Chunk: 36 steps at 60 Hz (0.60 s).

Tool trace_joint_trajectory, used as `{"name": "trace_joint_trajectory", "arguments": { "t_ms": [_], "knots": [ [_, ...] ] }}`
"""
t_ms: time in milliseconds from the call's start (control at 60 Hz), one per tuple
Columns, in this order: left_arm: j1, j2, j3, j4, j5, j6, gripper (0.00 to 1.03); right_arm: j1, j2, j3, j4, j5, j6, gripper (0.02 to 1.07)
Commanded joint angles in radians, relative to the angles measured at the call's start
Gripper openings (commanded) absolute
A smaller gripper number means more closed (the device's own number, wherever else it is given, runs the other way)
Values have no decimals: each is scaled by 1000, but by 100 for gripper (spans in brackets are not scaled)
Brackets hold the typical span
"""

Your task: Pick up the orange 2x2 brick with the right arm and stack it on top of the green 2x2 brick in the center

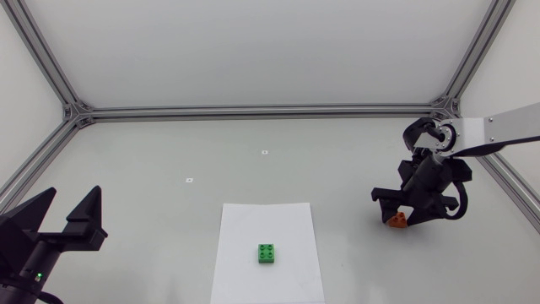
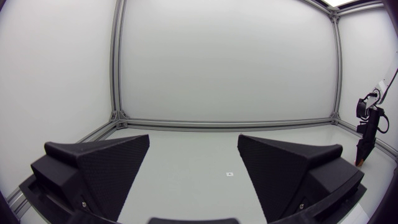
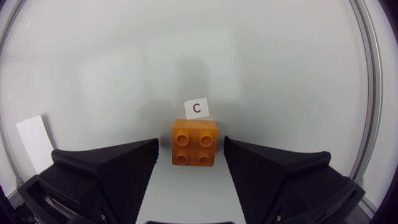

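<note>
Here: right gripper poised over the orange brick

The right gripper [image 3: 191, 149] stands open, one finger on either side of the orange 2x2 brick [image 3: 195, 142], with a narrow gap at each side. The brick rests on the table near its right edge, well apart from the green 2x2 brick [image 1: 268, 253] on the white sheet [image 1: 253, 228]. The left gripper [image 2: 193, 140] is spread wide and holds nothing.

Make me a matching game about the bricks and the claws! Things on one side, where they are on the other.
Things:
1. orange brick
2. green brick
3. left claw

Places or states:
A. on the white paper
B. open, holding nothing
C. between the right claw's open fingers, not gripped

Pairs: 1-C, 2-A, 3-B
</note>
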Motion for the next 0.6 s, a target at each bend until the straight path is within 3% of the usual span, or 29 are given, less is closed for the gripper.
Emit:
{"name": "trace_joint_trajectory", "arguments": {
  "t_ms": [0, 583],
  "knots": [
    [1, -8, -41, -15, 6, 13, 99, -10, -5, -20, 1, -1, 15, 74],
    [1, -8, -41, -15, 4, 13, 99, -11, -14, -22, 14, 5, 12, 61]
  ]
}}
